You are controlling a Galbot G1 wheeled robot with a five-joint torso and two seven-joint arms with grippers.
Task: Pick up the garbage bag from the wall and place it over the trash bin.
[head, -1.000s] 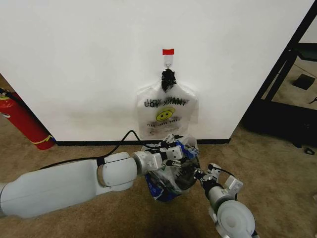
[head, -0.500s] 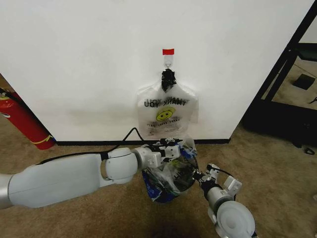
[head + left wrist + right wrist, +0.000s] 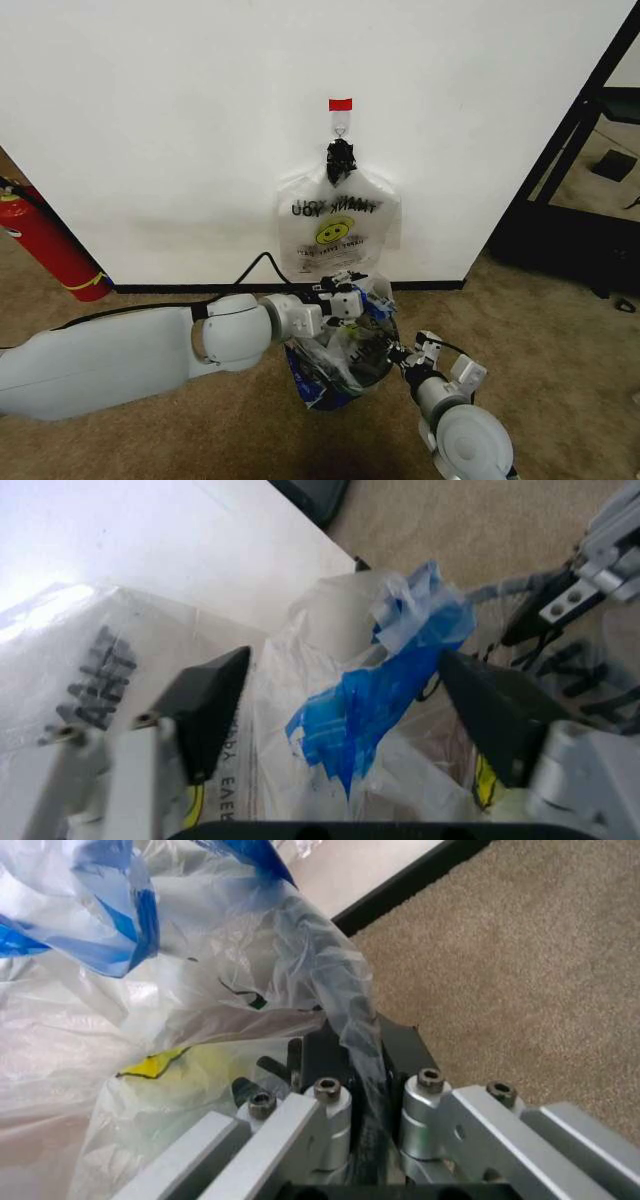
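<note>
Thin plastic garbage bag drapes the trash bin. Right gripper pinches its 3 o'clock edge; left gripper gapes at 12 o'clock. Excess pull may tear film.

The head view looks forward and down at the wall and carpet from well back. The left wrist view sits close over the garbage bag, facing the wall. The right wrist view is closer, against the same bag, sharing baseboard and carpet.
</note>
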